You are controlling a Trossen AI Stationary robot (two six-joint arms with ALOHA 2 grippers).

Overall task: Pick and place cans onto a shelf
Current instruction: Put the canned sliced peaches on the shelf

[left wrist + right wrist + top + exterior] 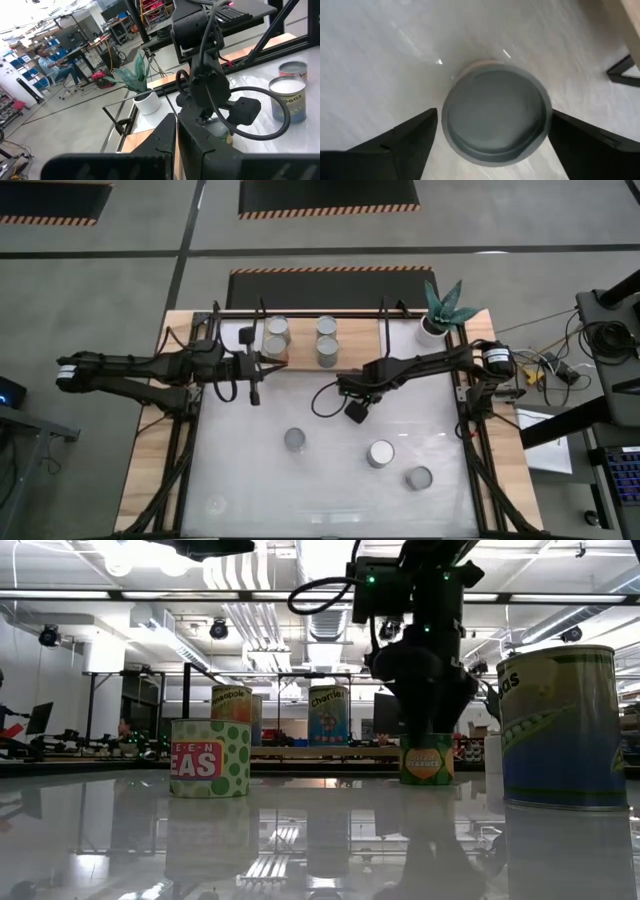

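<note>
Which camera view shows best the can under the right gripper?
The right wrist view: the can fills it, lid up, between open fingers. The low view shows only its label under the right gripper. The high view hides it.

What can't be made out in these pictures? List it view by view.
- High view: the right gripper covers the can under it.
- Right wrist view: that can shows only its lid; its label is out of sight.
- Low view: a shelf can is partly hidden behind the green peas can.
</note>
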